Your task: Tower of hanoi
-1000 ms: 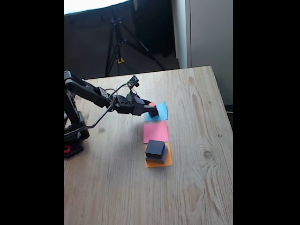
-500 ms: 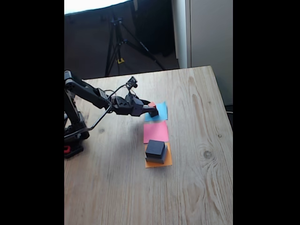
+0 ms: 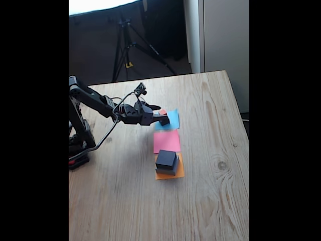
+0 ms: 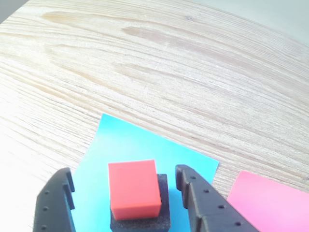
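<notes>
The arm is easing back leftward in the fixed view, its claw (image 4: 123,193) standing open around the red cube (image 4: 133,189), which is sitting on the smallest black block (image 4: 140,220) on the blue paper (image 4: 140,147); apparently a release.

Blue (image 3: 172,119), pink (image 3: 166,141), orange (image 3: 170,173) paper squares; tripod (image 3: 128,47).
</notes>
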### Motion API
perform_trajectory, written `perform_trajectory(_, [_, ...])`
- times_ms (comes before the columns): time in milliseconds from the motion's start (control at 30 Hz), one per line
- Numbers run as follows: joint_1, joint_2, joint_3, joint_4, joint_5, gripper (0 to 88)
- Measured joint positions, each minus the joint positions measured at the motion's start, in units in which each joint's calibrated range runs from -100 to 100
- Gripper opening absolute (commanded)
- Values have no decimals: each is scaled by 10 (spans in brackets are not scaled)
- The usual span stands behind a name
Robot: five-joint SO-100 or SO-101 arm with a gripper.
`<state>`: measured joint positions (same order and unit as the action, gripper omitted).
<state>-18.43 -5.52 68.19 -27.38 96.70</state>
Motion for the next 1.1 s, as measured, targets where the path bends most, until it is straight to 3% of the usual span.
perform_trajectory(333, [-6,-111,1,94,-52,231])
perform_trajectory(433, [-7,-164,-22,170,-52,161])
perform_trajectory(567, [-7,-246,-116,372,-85,46])
perform_trajectory(667, [-7,-310,-179,558,-92,10])
perform_trajectory(933, [52,-390,-333,897,-92,4])
perform_trajectory(1100, [103,-392,-492,1069,-134,4])
